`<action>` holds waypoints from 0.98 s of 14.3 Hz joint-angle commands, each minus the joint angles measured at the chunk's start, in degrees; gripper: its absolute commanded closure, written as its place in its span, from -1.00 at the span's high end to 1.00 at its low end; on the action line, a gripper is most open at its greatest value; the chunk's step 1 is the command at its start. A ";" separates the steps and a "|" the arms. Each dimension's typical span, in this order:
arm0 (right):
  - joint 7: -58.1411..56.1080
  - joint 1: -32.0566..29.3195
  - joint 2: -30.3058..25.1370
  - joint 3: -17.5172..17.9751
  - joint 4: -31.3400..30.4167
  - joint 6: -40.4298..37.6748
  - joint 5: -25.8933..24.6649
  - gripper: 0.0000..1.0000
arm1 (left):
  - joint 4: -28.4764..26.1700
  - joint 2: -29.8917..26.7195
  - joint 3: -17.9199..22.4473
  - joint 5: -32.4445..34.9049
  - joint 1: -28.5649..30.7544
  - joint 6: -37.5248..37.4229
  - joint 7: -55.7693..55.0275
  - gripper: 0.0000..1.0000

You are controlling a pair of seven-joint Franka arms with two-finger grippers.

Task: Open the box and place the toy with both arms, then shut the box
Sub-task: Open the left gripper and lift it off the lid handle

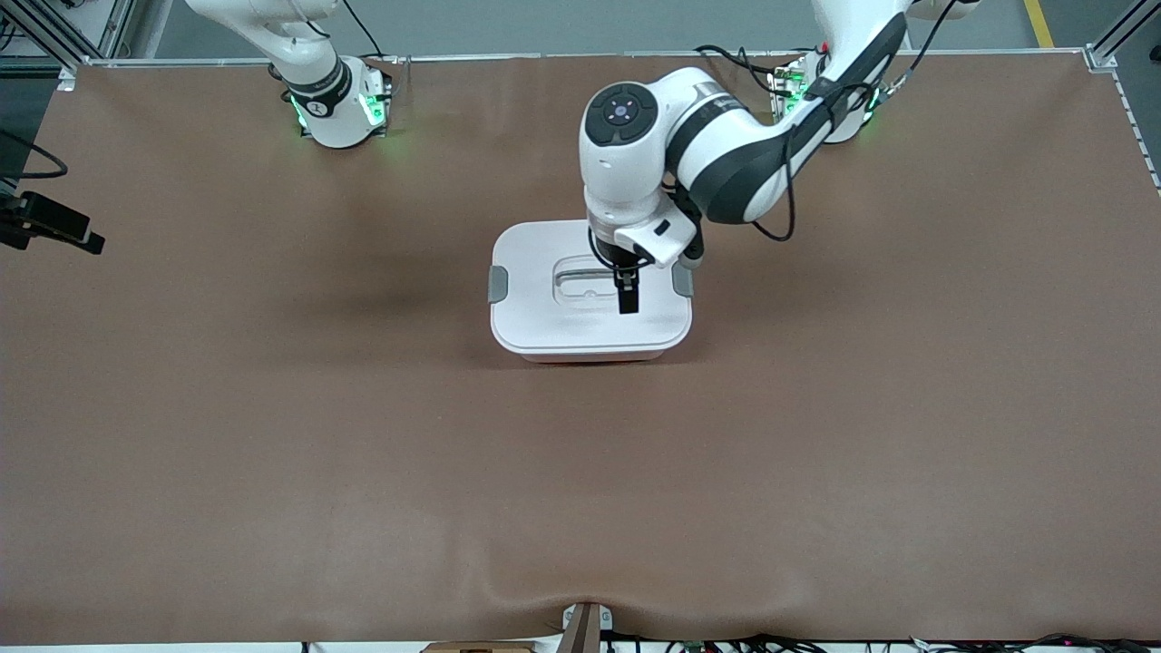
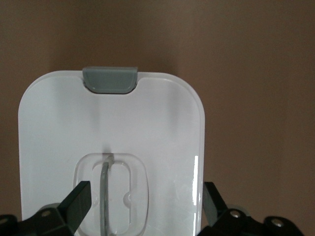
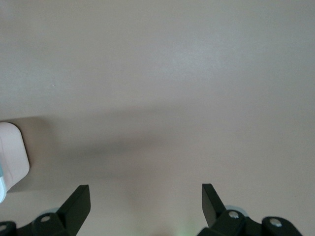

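Observation:
The box (image 1: 544, 317) stands mid-table with its white lid on and a grey clip (image 1: 497, 283) at each end. My left gripper (image 1: 626, 272) hangs well above the lid, open and empty. In the left wrist view the gripper (image 2: 142, 201) spans from the recessed handle (image 2: 106, 196) to the lid's long edge, with the lid (image 2: 147, 118) and one clip (image 2: 109, 79) ahead. My right gripper (image 3: 146, 199) is open and empty over bare table; a corner of the box (image 3: 12, 147) shows at that view's edge. The toy is out of view.
The brown table cover (image 1: 272, 453) spreads all round the box. A black device (image 1: 54, 227) sticks in at the right arm's end. The right arm (image 1: 317, 82) waits by its base, its hand at the left edge of the front view.

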 commanded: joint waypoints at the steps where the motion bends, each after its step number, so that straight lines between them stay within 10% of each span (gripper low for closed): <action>1: 0.67 0.28 0.52 0.20 1.36 -0.54 -1.00 1.00 | 0.44 -1.44 -0.60 0.32 2.02 -2.83 4.78 1.00; 14: 0.32 1.16 0.61 0.38 1.45 -0.36 -0.56 1.00 | 1.14 -7.15 -0.87 -4.51 16.78 -10.30 36.41 1.00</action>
